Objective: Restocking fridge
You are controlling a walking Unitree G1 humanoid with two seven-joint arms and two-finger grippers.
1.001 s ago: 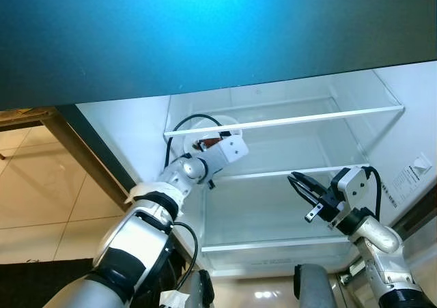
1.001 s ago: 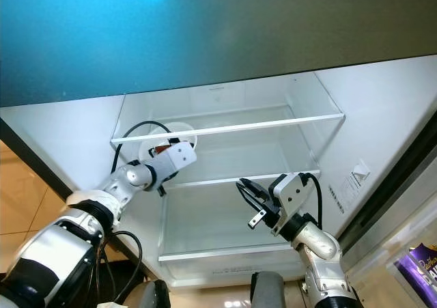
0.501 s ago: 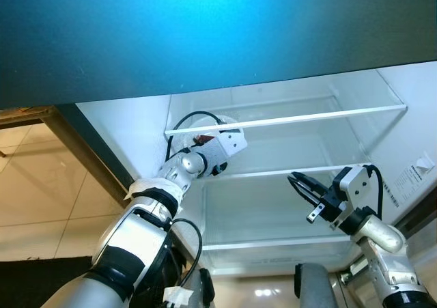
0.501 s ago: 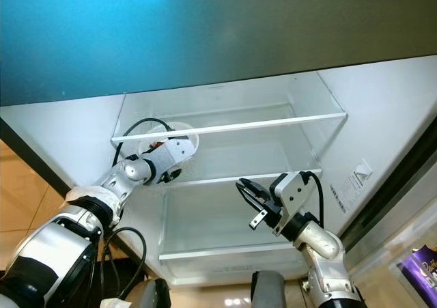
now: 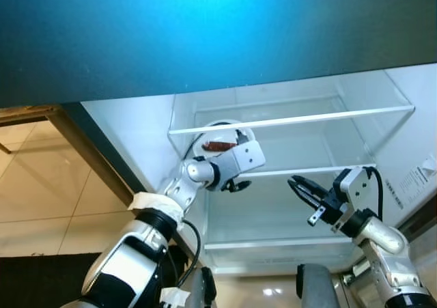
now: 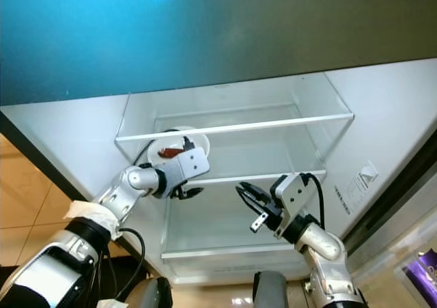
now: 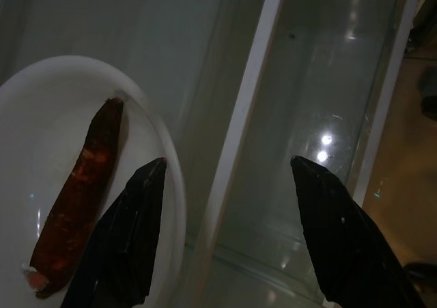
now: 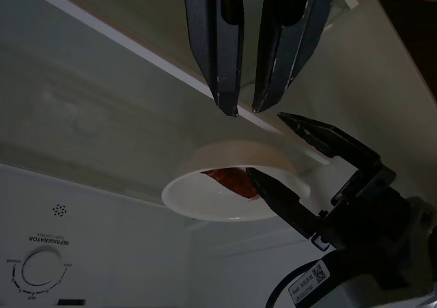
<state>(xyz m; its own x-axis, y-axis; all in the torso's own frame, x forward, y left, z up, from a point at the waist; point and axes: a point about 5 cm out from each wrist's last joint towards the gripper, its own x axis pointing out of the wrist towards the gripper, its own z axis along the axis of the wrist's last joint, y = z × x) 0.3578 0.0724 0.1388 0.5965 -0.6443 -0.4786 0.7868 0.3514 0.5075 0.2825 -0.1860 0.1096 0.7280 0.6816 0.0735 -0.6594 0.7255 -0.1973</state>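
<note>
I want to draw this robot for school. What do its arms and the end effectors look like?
Both arms are shiny silver with black joint bands. A black cable loops beside each wrist, which is a white, boxy block. The left end effector and the right end effector each have two long, black, pointed fingers. The left arm also has white cloth-like wrapping near its elbow.

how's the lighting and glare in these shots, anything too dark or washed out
Eye views: bright, with a blue-teal sheen across the dark door overhead; the white fridge interior is near washed out. Left wrist view: dim, small glints on the glass shelf, yet the plate and left pincer stay readable. Right wrist view: dark and grainy; the right pincer is a silhouette.
</note>
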